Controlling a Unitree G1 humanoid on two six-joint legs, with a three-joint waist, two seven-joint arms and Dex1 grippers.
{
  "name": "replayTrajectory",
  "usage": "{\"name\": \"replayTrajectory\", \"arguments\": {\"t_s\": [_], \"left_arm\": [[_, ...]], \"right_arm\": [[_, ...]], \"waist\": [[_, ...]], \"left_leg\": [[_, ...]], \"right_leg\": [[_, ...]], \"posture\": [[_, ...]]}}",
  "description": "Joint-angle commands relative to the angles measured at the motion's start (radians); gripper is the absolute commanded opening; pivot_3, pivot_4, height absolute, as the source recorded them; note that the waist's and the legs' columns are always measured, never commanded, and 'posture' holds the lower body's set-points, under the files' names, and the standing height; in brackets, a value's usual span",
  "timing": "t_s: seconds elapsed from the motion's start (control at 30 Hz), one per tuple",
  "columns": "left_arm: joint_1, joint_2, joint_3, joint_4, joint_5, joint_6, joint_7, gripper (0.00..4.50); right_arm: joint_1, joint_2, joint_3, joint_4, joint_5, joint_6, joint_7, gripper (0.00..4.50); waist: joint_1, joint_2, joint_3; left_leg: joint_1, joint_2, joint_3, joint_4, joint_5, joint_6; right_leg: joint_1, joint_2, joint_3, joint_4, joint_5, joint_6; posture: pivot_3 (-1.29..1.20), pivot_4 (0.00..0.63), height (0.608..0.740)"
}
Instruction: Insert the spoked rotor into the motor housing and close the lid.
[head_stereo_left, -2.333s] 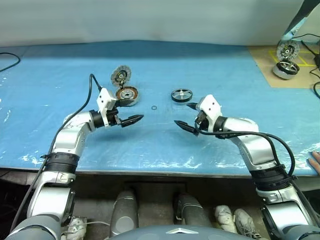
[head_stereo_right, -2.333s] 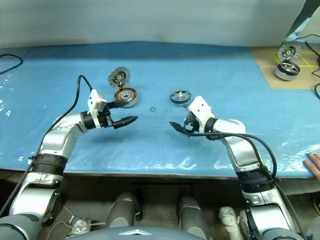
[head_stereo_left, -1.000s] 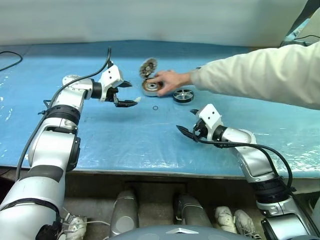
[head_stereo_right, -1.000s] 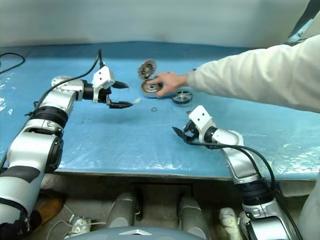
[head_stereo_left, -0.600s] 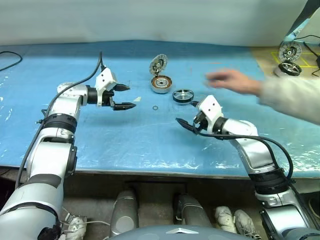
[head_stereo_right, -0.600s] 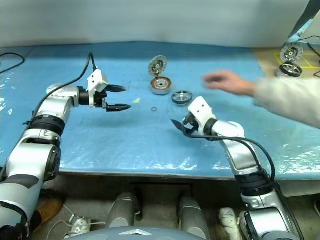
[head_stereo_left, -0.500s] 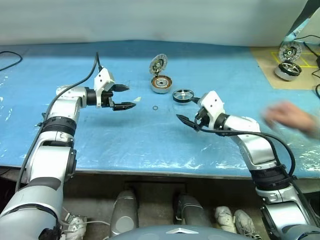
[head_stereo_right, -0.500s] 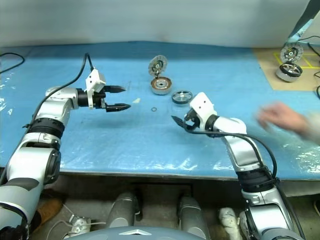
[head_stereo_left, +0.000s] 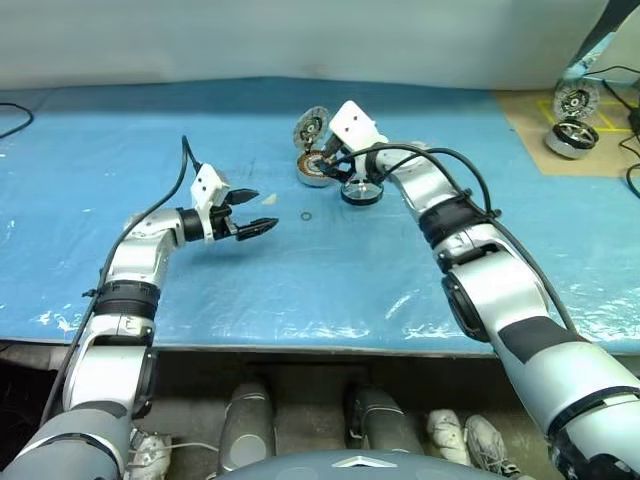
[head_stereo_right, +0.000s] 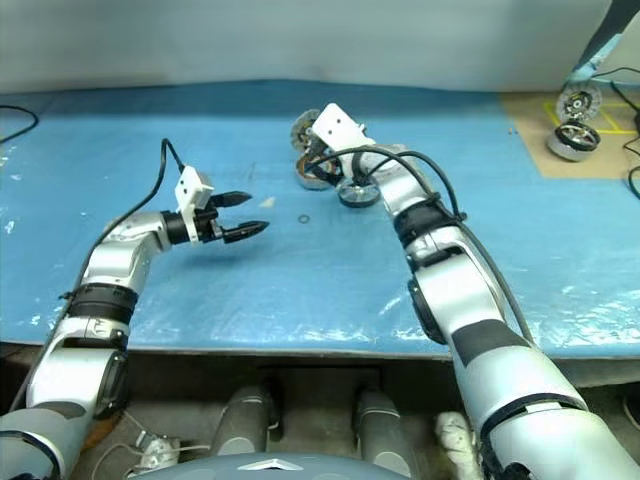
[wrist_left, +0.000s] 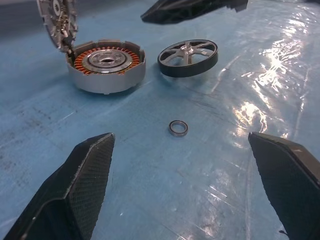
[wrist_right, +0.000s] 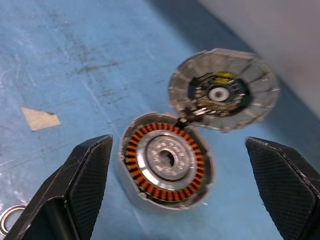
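Observation:
The motor housing sits on the blue sheet at the back middle, with copper windings around a silver centre. Its lid stands tilted open at the far edge, finned face and dark centre showing. The spoked rotor lies flat just to the housing's right. My right gripper hovers open right over the housing, with nothing between its fingers. My left gripper is open and empty, nearer and to the left, pointing towards the parts.
A tiny washer ring lies in front of the housing, with a small paper scrap near it. A second motor stands on a brown board at the far right. A black cable lies at the far left.
My right arm has swung up and leftward from the near table to above the housing. The left gripper has stayed about where it was. The person's hand has left the view.

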Motion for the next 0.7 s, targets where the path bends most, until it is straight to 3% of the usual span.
{"name": "replayTrajectory", "arguments": {"t_s": [0.03,0.27,0.7], "left_arm": [[0.051,0.009,0.031,-0.100,-0.038,0.022,0.037,4.49],[0.147,0.010,0.041,-0.174,-0.065,0.036,0.086,4.49],[0.166,-0.017,0.042,-0.185,-0.056,-0.010,0.183,4.49]], "right_arm": [[-0.047,0.020,-0.038,0.110,-0.010,-0.043,-0.043,4.50],[-0.059,0.055,-0.065,0.183,-0.054,-0.059,-0.145,4.50],[-0.043,0.143,-0.055,0.193,-0.144,-0.095,-0.221,4.50]], "waist": [[0.002,0.000,0.000],[-0.003,0.000,0.000],[-0.004,0.001,0.000]], "left_leg": [[-0.001,0.000,-0.001,0.000,0.000,0.000],[-0.001,0.000,-0.001,0.002,0.000,0.000],[-0.001,0.001,0.000,0.001,0.000,-0.001]], "right_leg": [[0.000,0.000,-0.001,0.000,0.000,0.000],[-0.001,-0.001,-0.002,0.002,-0.002,-0.004],[-0.003,0.000,-0.001,0.003,-0.002,-0.004]], "posture": [[0.00,0.150,0.740],[0.00,0.150,0.740],[0.00,0.150,0.740]]}}
